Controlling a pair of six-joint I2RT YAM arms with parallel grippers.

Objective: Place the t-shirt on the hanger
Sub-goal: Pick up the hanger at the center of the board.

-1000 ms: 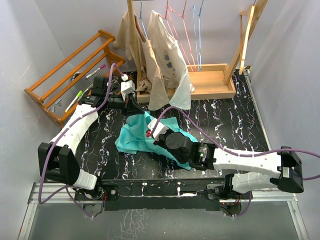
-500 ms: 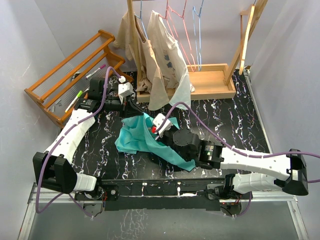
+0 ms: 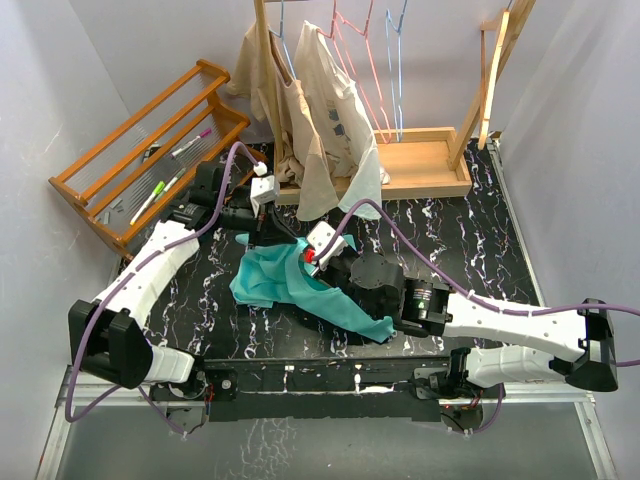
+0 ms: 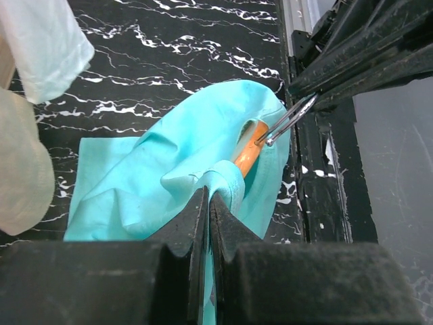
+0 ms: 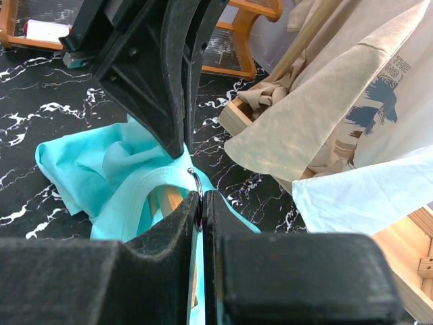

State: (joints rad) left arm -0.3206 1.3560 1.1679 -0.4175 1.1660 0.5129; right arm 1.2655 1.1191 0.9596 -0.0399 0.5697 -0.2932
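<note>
The teal t-shirt (image 3: pixel 275 280) lies bunched on the black marbled table. My left gripper (image 3: pixel 272 232) is at its far edge, shut on a fold of the neck band, as the left wrist view shows (image 4: pixel 208 194). The wooden hanger (image 4: pixel 249 152) is inside the t-shirt (image 4: pixel 149 169); only a short piece of wood and the metal hook (image 4: pixel 291 116) stick out of the neck. My right gripper (image 3: pixel 315 255) is shut on that hook (image 5: pixel 193 181), right next to the left gripper. The right wrist view shows the hanger's wood (image 5: pixel 164 201) under the teal collar (image 5: pixel 128 193).
Beige printed shirts (image 3: pixel 325 120) hang from a wooden rack just beyond the grippers, with pink and blue wire hangers (image 3: pixel 385 75) beside them. The rack's wooden base (image 3: pixel 425 165) lies behind. A slatted wooden shelf (image 3: pixel 140 160) with markers stands at the far left.
My left gripper has moved nearer and to the right. My right gripper has risen with the hook, and the shirt has bunched up more.
</note>
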